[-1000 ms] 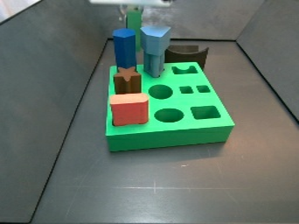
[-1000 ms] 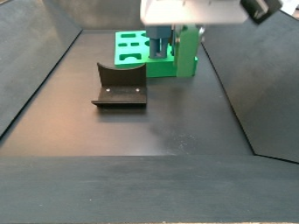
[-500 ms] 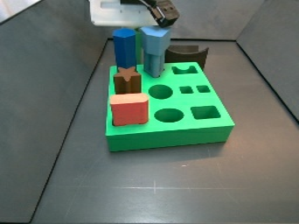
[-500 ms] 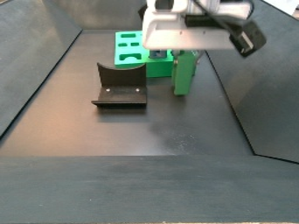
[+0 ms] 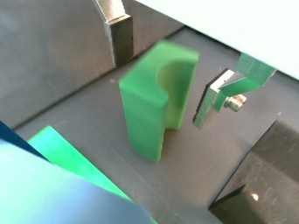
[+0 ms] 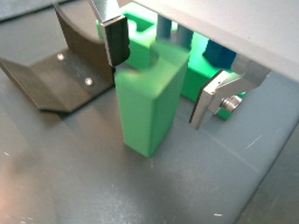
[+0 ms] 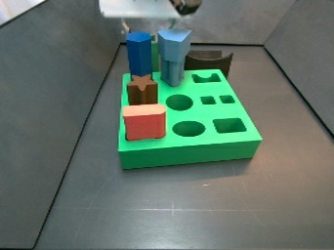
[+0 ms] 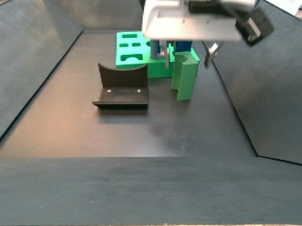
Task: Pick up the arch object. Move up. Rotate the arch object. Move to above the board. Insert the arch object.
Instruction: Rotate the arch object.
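The arch object [image 5: 149,105] is a tall bright green block with a curved scoop in its top end, not a dark one. It stands upright on the dark floor beside the green board [image 8: 127,48]. It shows in both wrist views [image 6: 149,105] and in a side view [image 8: 186,79]. My gripper [image 5: 166,68] is open, with one finger on each side of the arch's top and a small gap at each. It also shows in a wrist view [image 6: 162,70] and in a side view [image 8: 189,55]. In a side view my gripper [image 7: 144,8] is at the top edge and the arch is hidden behind the blue prisms.
The board [image 7: 196,146] carries a red cube [image 7: 144,124], a brown star-topped block [image 7: 144,93] and two tall blue prisms [image 7: 173,54]. The dark L-shaped fixture [image 8: 120,86] stands on the floor close to the arch, also seen in a wrist view [image 6: 59,70]. Dark walls enclose the floor.
My gripper has lowered the arch object to the floor, let go of it and begun to rise. The arch object has moved down.
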You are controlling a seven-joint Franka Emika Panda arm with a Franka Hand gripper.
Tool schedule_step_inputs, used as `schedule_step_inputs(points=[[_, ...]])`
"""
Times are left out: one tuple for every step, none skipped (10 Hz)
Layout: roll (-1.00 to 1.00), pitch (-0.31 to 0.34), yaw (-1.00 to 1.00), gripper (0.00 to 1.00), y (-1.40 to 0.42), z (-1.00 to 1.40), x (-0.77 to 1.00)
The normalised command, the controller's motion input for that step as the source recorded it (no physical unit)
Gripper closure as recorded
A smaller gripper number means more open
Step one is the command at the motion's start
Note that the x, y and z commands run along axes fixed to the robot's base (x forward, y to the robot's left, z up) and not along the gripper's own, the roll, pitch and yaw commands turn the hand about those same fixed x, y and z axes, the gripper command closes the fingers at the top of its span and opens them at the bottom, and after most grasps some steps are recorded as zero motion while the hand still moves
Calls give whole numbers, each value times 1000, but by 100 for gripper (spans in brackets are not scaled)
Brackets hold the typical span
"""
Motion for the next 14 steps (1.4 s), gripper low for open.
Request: schedule_step_inputs(points=[[62,32,-8,0,-5,794,-20],[55,35,-3,0,-5,558,-15],[49,37,0,0,-6,376,-11],[44,43,2,0,-6,194,-7],[6,7,-1000,0,83,0,0],[4,5,-1000,0,84,-34,15],[-1,3,-1000,0,71,-16,19],[-1,4,-1000,0,53,-15,19],[-1,4,-1000,0,40,-15,20],[-1,4,-1000,0,33,-15,21],[-2,4,-1000,0,29,-15,21],[-2,4,-1000,0,27,-15,22],[-2,5,-1000,0,26,-15,22],[-2,5,-1000,0,25,-15,22]])
